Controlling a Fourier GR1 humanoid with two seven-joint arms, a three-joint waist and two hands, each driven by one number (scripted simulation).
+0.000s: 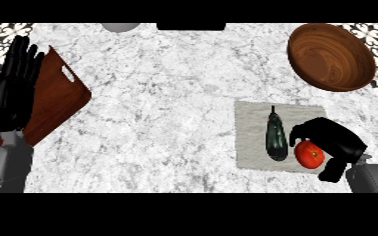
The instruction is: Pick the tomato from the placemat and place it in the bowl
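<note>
A red tomato (309,155) lies on the pale grey placemat (251,130) at the lower right, beside a dark green eggplant (276,137). My right hand (336,140) curls over the tomato from the right, fingers wrapping its top and thumb below it. The brown wooden bowl (330,56) stands at the upper right, apart from the mat. My left hand (18,77) rests open at the left edge, fingers up.
A reddish wooden cutting board (55,97) lies at the left, partly under my left hand. A grey round object (122,26) shows at the top edge. The marble counter (162,105) stretches between the board and the mat.
</note>
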